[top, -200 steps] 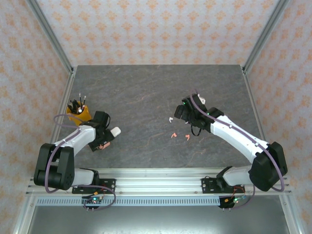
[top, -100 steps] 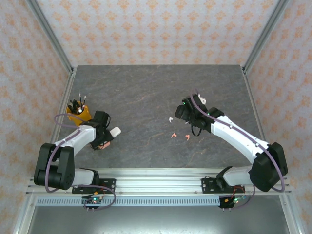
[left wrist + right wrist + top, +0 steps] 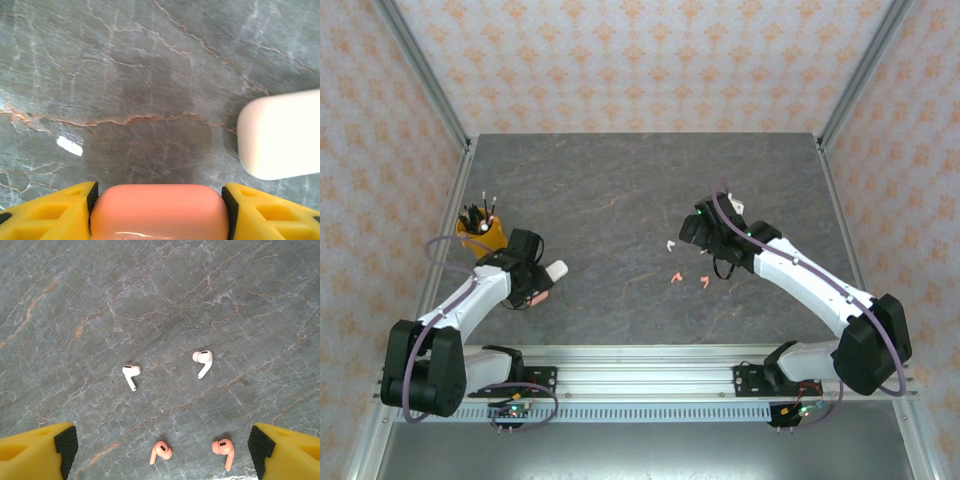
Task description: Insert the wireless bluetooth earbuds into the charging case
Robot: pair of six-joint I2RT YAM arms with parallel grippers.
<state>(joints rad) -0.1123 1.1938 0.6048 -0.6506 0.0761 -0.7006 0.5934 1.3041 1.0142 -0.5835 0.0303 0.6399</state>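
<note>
Jaws of the left gripper are being clamped on the pink case between them, probably steadying it for loading, white case ahead-right, while right gripper jaws are being held wide over four earbuds lying between them, presumably for picking.

You've got a dark grey marble-look tabletop with thin rust and white veins, boxed in on three sides by walls papered pale peach with an orange floral repeat. Silver aluminium posts slant up from the back corners, and a slotted metal rail runs along the near edge. In your left wrist view there's a small bright glare spot on the stone.
</note>
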